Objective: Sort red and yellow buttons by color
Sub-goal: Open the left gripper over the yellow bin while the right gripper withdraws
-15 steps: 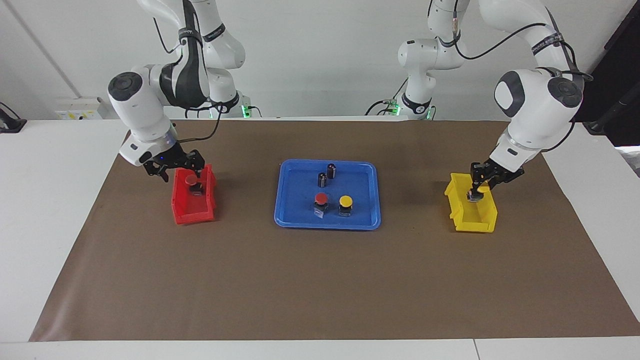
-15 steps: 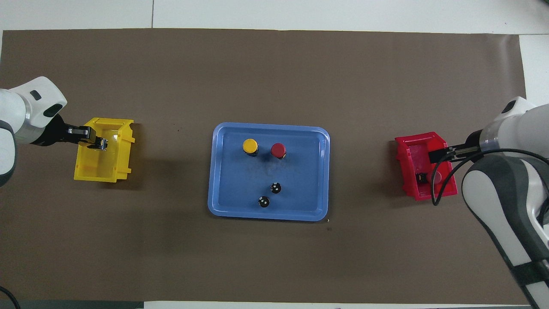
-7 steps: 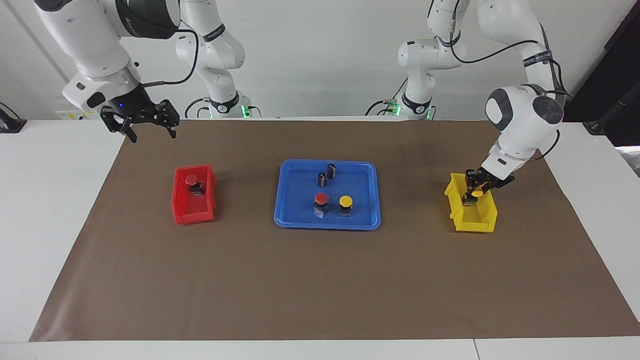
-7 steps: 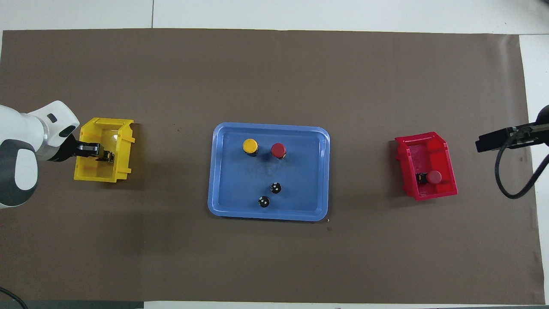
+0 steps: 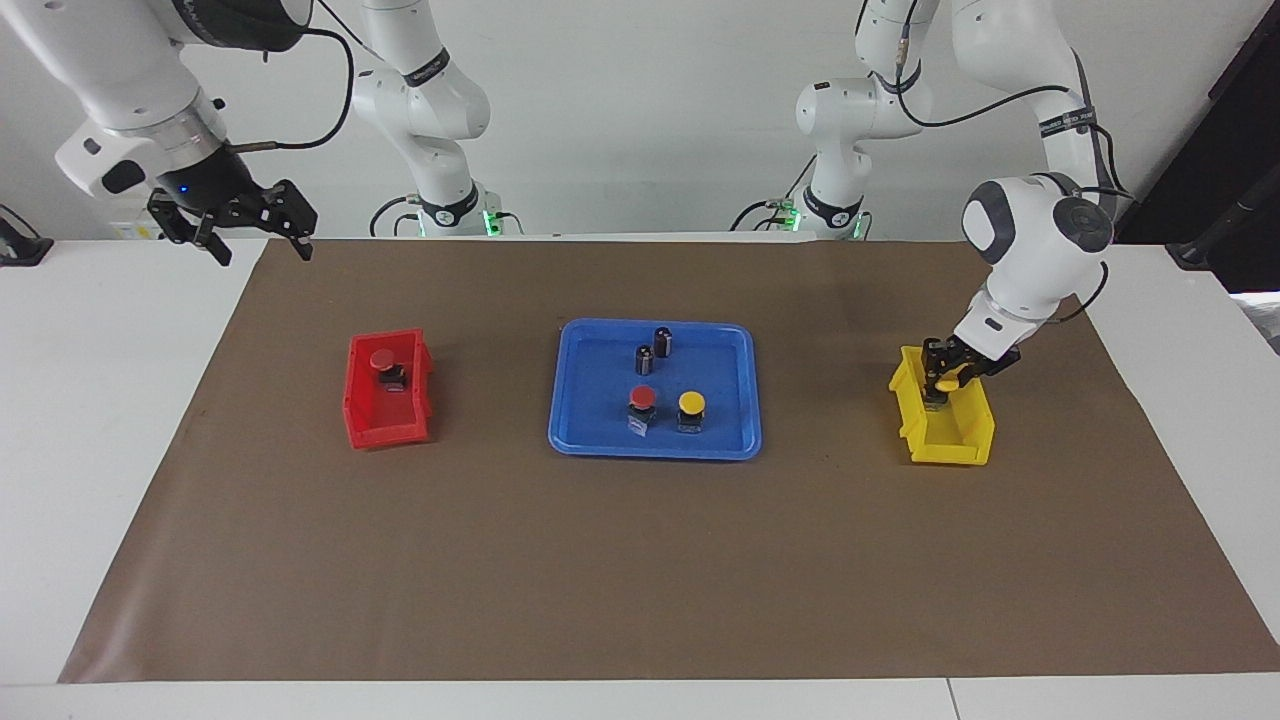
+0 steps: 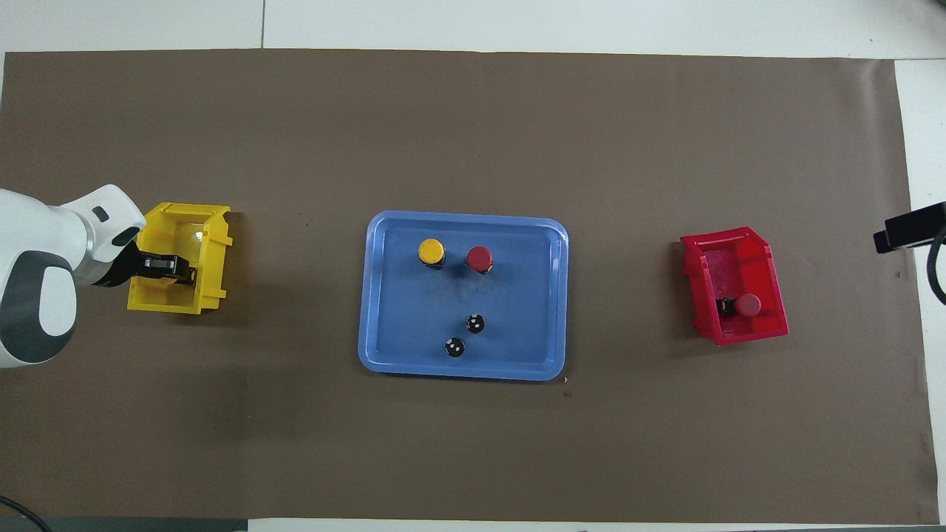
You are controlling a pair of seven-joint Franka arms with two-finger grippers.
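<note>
Over the brown mat (image 5: 640,560), sitting low in the yellow bin (image 5: 950,445) with the left gripper (image 5: 944,376) around a yellow button (image 5: 947,384), cannot tell whether gripping or letting go, and hanging the right gripper (image 5: 255,232) wide open and empty, high and well apart from the red bin (image 5: 385,425) holding a red button (image 5: 382,360). Risking, on lifting the left gripper, dragging that button out if it is clinging, or clipping the bin wall just beside it and shoving the bin. Leaving open mat between each gripper and the tray (image 5: 600,440), where a second red button (image 5: 642,398) and second yellow button (image 5: 691,402) are waiting near two cylinders (image 5: 645,358).
</note>
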